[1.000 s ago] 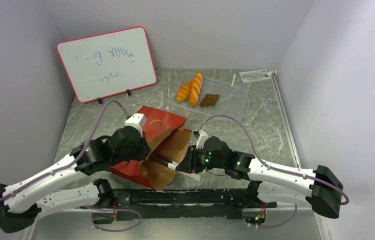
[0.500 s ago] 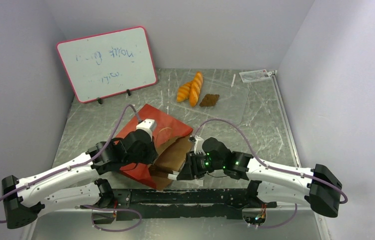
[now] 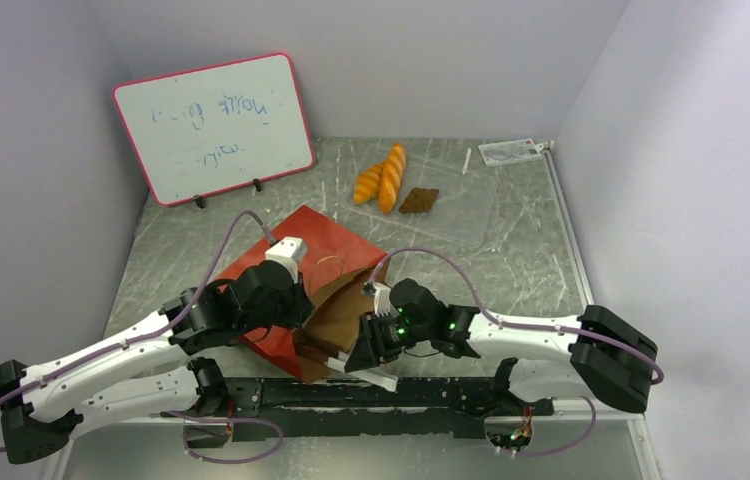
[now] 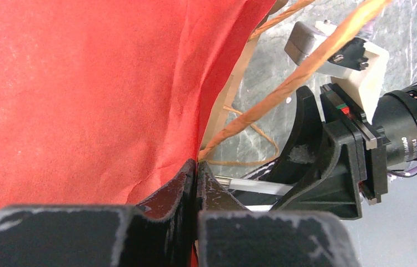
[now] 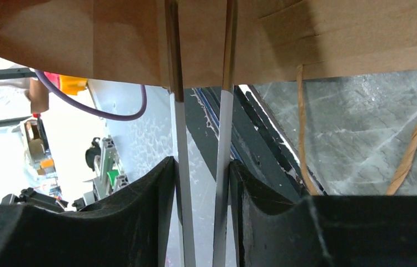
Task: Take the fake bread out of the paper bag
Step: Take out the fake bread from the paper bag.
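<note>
The paper bag [image 3: 286,255], red outside and brown inside, lies tilted on the table with its mouth toward the near right. My left gripper [image 3: 300,332] is shut on the bag's rim; in the left wrist view its jaws [image 4: 197,167] pinch the red paper [image 4: 84,83] beside a looped handle [image 4: 295,78]. My right gripper [image 3: 353,358] is partly open around thin metal tweezers [image 5: 179,139], whose tips reach into the brown bag mouth [image 5: 251,39]. Two golden loaves [image 3: 392,178] and a dark brown piece [image 3: 418,200] of fake bread lie at the back. Any bread inside the bag is hidden.
A whiteboard [image 3: 213,125] leans on the back left wall. A clear plastic sheet [image 3: 461,205] lies under and right of the breads, with a small card [image 3: 511,151] behind it. A black rail [image 3: 371,393] runs along the near edge.
The left gripper has shifted slightly right and lower with the bag rim. The right gripper has moved nearer and lower with the tweezers.
</note>
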Controlling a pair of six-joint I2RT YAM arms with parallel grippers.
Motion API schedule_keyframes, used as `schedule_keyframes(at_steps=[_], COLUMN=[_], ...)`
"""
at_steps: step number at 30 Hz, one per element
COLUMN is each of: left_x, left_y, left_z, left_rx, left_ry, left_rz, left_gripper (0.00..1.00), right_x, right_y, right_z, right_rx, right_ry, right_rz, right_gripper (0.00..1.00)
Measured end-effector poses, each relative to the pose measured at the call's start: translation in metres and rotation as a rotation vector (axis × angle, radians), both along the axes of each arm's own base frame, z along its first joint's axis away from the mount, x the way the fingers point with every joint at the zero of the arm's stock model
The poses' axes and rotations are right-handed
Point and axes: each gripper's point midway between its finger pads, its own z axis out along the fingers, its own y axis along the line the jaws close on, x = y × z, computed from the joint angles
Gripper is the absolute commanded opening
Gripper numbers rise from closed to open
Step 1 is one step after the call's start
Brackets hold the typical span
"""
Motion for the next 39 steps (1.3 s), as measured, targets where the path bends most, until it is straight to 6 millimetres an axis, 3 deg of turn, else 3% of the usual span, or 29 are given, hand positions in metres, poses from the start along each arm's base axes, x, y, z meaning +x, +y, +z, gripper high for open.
schedule_keyframes(at_steps=[24,35,39], left_x=[-0.002,0.002,0.006], left_y=[0.004,0.005,0.008], left_z=[-0.005,-0.016,-0.015], left_rx=[-0.024,-0.006,-0.005], left_ry=[-0.013,-0.010,-0.022], left_rz=[0.001,0.028,0.064], left_gripper=[0.07,0.07,0.07], right_x=[-0.004,0.003,0.007], right_y=[0.037,0.054,0.052], right_z=[-0.014,-0.017,-0.016], right_rx=[-0.030,-0.055,-0.070], right_ry=[-0.002,0.022,0.006], right_rz=[0.082,0.059,0.040], right_gripper=[0.42,0.06,0.00])
